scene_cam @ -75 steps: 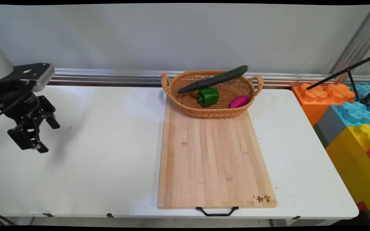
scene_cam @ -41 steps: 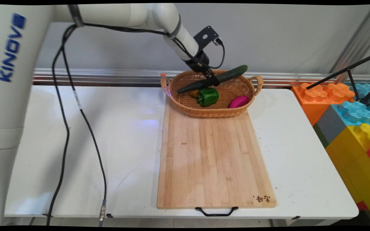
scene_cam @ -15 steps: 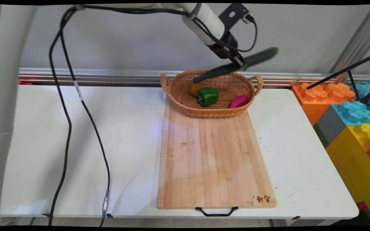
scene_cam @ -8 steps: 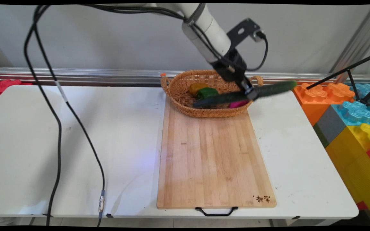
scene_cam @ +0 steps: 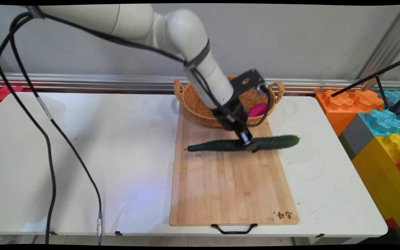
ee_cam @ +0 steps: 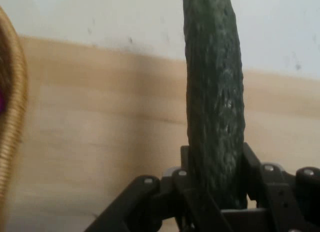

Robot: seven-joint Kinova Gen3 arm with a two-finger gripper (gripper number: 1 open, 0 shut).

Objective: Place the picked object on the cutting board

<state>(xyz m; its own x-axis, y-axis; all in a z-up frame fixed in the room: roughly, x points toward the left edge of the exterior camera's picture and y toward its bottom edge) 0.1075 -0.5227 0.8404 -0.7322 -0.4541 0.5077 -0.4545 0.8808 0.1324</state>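
— Dark green cucumber point(scene_cam: 241, 144): where is it sitting relative to you?

— I am gripping it in my pincer point(scene_cam: 249, 145), clenched across its girth a little right of its middle. I am holding it over the far part of the bamboo cutting board point(scene_cam: 233, 184), just on the near side of the wicker basket point(scene_cam: 200, 107). Whether it is touching the wood or hanging just above it, I cannot tell.

— Which way is its long axis running?

— Left to right across the board, close to level, crosswise to the board's own long side. Its thinner tip is pointing left and ending near the board's left edge; its blunter end is pointing right and reaching past the board's right edge, over the white table point(scene_cam: 325, 173).

— And from your hand camera?

— The cucumber point(ee_cam: 215, 106) is rising straight up out of my pincer point(ee_cam: 215, 197), so my fingers point(ee_cam: 252, 167) are pressing on its sides square to its length. Board wood is lying beneath it, white table beyond, and the basket's rim point(ee_cam: 12, 122) is showing at the picture's left edge.

— What else is around?

— A magenta vegetable point(scene_cam: 258, 109) is lying in the basket, behind my wrist. My arm is covering the middle of the basket's inside. Big toy blocks point(scene_cam: 377, 121) are standing off the table's right end, well apart from me.
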